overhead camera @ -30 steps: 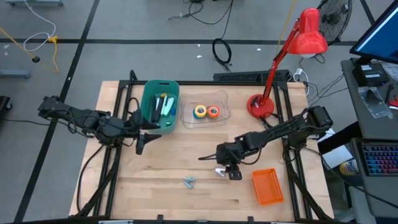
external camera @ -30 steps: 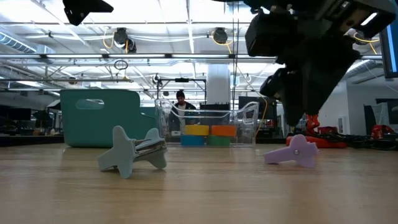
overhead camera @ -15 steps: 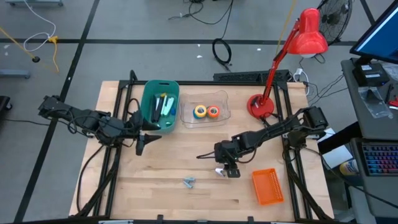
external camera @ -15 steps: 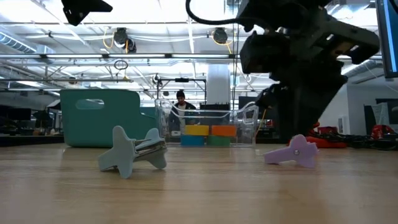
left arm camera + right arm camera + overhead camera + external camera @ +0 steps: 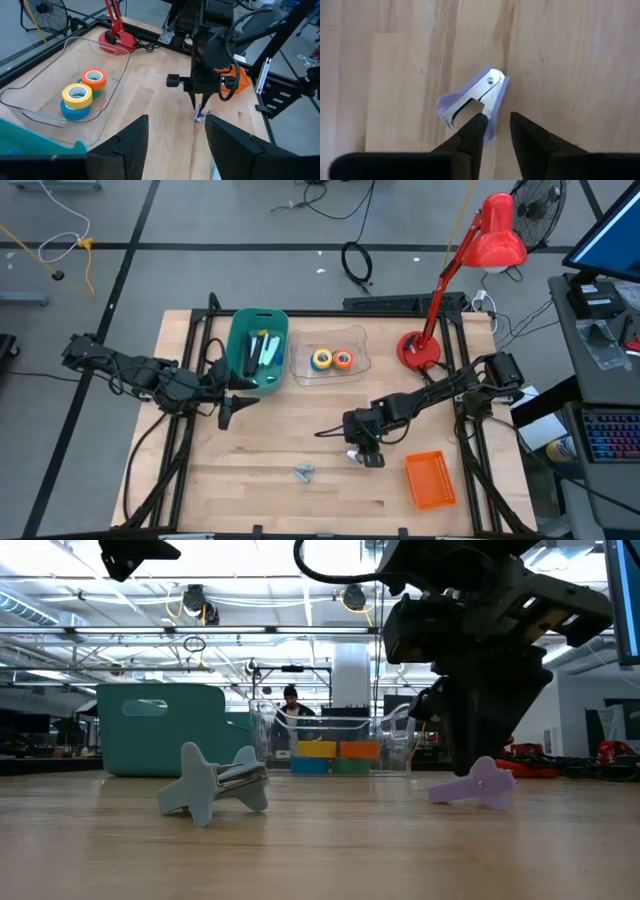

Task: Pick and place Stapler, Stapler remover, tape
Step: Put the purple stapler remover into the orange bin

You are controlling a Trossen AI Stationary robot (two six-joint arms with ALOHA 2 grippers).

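Note:
A purple staple remover [image 5: 472, 102] lies on the wooden table right of the middle [image 5: 353, 454]. My right gripper [image 5: 495, 130] slants down over it, one finger on either side of its near wing, with a narrow gap left. A grey-blue staple remover [image 5: 215, 783] lies nearer the front edge [image 5: 304, 472]. Tape rolls, yellow on blue [image 5: 321, 359] and orange on green [image 5: 343, 359], sit in a clear tray [image 5: 300, 365]. My left gripper [image 5: 175, 145] hangs open beside the teal bin [image 5: 240, 340], holding nothing. No stapler can be made out. My right gripper comes at the purple remover's wing [image 5: 492, 127] from above, slanting down, with a finger on each side. One fingertip [image 5: 479, 122] lies against the metal jaw's edge; whether it touches, I cannot tell. The remover rests on the table.
The teal bin holds dark and green things. A red desk lamp [image 5: 420, 348] stands at the back right and a small orange basket [image 5: 430, 480] lies at the front right. Behind the table a person [image 5: 290, 700] shows in the low view.
My right gripper has sunk a little toward the purple staple remover and shifted slightly toward the table's left. The remover stays on the table.

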